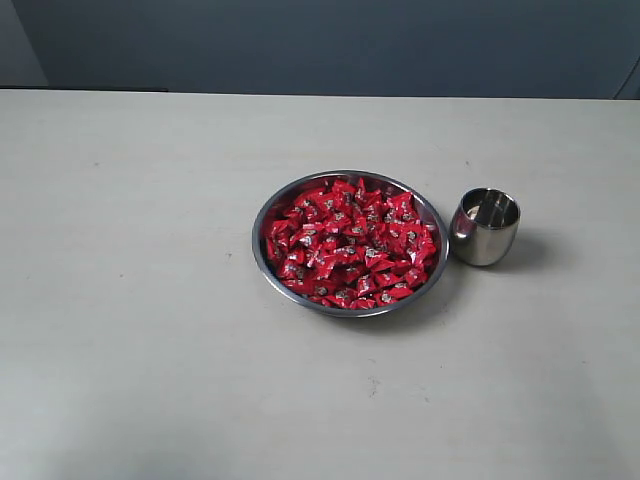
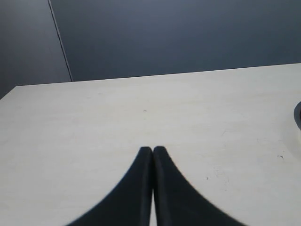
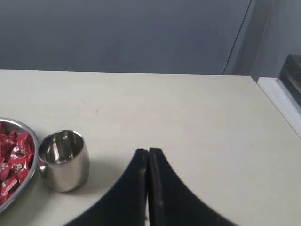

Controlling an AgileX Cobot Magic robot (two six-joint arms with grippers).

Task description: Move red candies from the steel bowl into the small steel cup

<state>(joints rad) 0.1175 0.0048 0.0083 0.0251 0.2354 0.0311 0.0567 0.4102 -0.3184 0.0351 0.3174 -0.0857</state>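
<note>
The steel bowl (image 1: 262, 222) sits mid-table, heaped with red candies (image 1: 350, 243). Just to its right stands the small steel cup (image 1: 485, 227), upright, with nothing red visible inside. Neither arm shows in the exterior view. My left gripper (image 2: 152, 149) is shut, with nothing between its black fingers, over bare table; only a sliver of the bowl's rim (image 2: 298, 115) shows at that view's edge. My right gripper (image 3: 148, 151) is also shut and holds nothing. It is apart from the cup (image 3: 63, 160), which stands beside the bowl (image 3: 31, 162) and its candies (image 3: 14, 160).
The pale table (image 1: 150, 300) stretches wide around the bowl and cup. A dark wall (image 1: 320, 40) backs its far edge. The table's side edge (image 3: 277, 108) and a dark object (image 3: 292, 75) beyond it show in the right wrist view.
</note>
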